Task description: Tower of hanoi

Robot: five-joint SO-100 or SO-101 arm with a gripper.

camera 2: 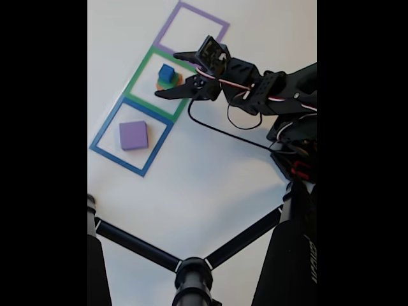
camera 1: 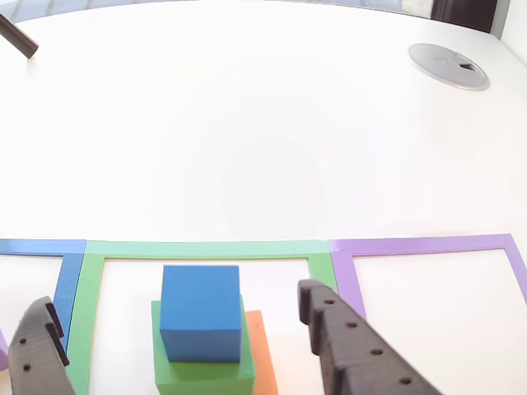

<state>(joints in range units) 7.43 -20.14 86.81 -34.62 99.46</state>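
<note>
Straddling the stack, the gripper point(camera 1: 181, 329) has its fingers spread wide in the other view, the blue cube point(camera 1: 201, 311) between them atop the green block point(camera 1: 202, 366), an orange block point(camera 1: 262, 354) edge beneath. In the fixed view, the gripper point(camera 2: 164, 76) flanks that stack inside the green tape square point(camera 2: 137, 75); the purple block point(camera 2: 133, 135) lies apart in the blue tape square point(camera 2: 105, 131).

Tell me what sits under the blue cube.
The blue cube rests on the green block, which lies on the orange block inside the green tape square. Most of the orange block is covered.
</note>
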